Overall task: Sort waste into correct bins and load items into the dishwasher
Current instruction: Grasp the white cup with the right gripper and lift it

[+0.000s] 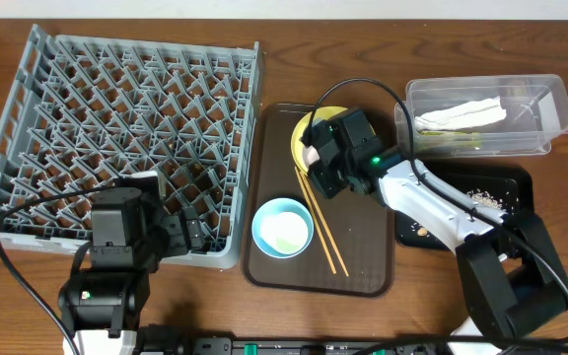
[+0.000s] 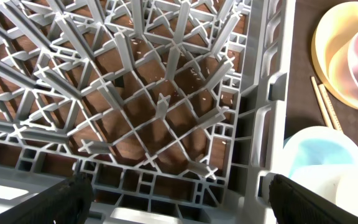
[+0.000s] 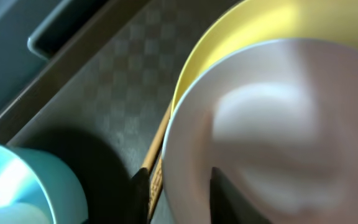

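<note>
The right end effector (image 3: 179, 186) is low over the white bowl (image 3: 272, 124). One finger is outside the bowl's rim and the other is inside it. The wrist view is too blurred to tell whether they pinch the wall or only straddle it. The white bowl sits in the yellow plate (image 3: 241, 31), at the far end of the brown tray (image 1: 363, 266). Just beside the plate, the chopsticks (image 1: 319, 222) lie slantwise down the tray. The light blue bowl (image 1: 282, 229) stands at the tray's near left corner with something pale in it.

The left end effector (image 2: 179, 183) hangs over the near right corner of the grey dish rack (image 1: 116, 118). Its fingers are spread wide and hold nothing. The rack lies on the wooden surface (image 1: 363, 49), touching the tray's left edge.

Right of the tray, the clear tub (image 1: 550, 99) holds the white napkin (image 1: 461, 113) and the green wrapper (image 1: 452, 141). Just in front of the tub, the black tray (image 1: 516, 192) has pale crumbs (image 1: 481, 200) scattered in it.
</note>
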`<move>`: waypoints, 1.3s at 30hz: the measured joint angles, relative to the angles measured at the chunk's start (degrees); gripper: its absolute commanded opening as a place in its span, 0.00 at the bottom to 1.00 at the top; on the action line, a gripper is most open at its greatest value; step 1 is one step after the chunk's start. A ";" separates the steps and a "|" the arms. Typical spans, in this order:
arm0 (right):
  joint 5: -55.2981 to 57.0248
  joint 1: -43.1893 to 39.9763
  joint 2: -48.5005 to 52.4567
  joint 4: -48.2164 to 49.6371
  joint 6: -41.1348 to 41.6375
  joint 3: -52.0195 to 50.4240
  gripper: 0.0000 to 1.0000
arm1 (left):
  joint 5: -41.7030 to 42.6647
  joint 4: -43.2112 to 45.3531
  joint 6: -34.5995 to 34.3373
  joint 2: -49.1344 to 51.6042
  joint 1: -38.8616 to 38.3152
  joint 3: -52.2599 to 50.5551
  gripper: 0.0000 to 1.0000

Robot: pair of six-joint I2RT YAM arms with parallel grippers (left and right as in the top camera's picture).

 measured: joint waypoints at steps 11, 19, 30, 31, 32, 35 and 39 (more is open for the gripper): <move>-6.29 0.22 -14.01 -15.30 1.01 3.78 0.40 | 0.00 0.02 0.00 0.00 0.00 0.00 0.93; -9.31 5.11 -12.66 -22.56 1.53 4.09 0.37 | 0.00 0.02 0.00 0.00 0.00 0.00 0.93; -8.02 9.44 -1.11 -22.03 5.73 3.78 0.09 | 0.02 0.00 0.00 0.00 0.00 0.00 0.93; -7.80 9.42 -0.96 -21.75 5.90 3.72 0.08 | 0.02 0.02 0.00 0.00 0.00 0.00 0.93; -7.63 9.42 -0.96 -21.51 6.12 3.72 0.07 | 0.00 0.02 0.00 0.00 0.00 0.00 0.93; -7.43 9.03 -1.09 -21.51 6.38 4.04 0.02 | 0.00 0.07 0.00 0.00 0.00 0.00 0.93; -7.17 6.32 -3.30 -23.37 6.58 7.76 0.01 | 0.63 0.35 -0.70 0.00 0.00 0.00 0.93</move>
